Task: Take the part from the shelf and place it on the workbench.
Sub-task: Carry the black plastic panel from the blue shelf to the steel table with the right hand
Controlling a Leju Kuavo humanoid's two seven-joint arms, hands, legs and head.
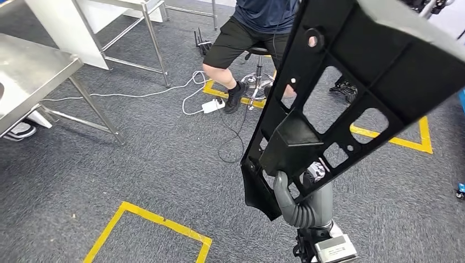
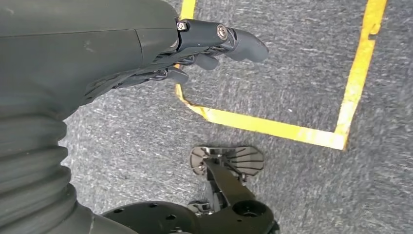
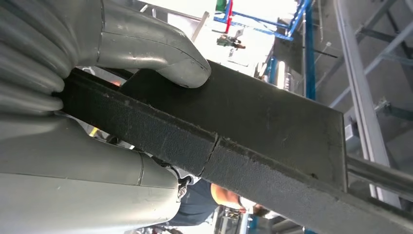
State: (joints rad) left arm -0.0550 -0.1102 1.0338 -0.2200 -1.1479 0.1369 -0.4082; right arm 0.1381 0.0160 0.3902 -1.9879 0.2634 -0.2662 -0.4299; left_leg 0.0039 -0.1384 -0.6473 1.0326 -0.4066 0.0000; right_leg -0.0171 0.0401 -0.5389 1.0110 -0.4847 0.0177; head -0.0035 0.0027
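Observation:
The part (image 1: 351, 82) is a large black plastic panel with several cut-out windows. It is held up in the air at the right of the head view, tilted, its upper end near the top edge. My right hand (image 1: 299, 200) grips its lower end from below. In the right wrist view the grey thumb (image 3: 160, 53) presses on the part's (image 3: 253, 141) black edge. My left hand (image 2: 204, 46) hangs over the grey carpet, holding nothing, its dark fingers (image 2: 243, 41) loosely extended. The steel workbench (image 1: 27, 76) stands at the far left.
A person (image 1: 247, 33) in dark shorts sits on a stool (image 1: 257, 76) straight ahead. A white power strip (image 1: 213, 105) and cables lie on the carpet. Yellow tape outlines (image 1: 164, 224) mark the floor. Steel table legs (image 1: 156, 44) stand behind the workbench.

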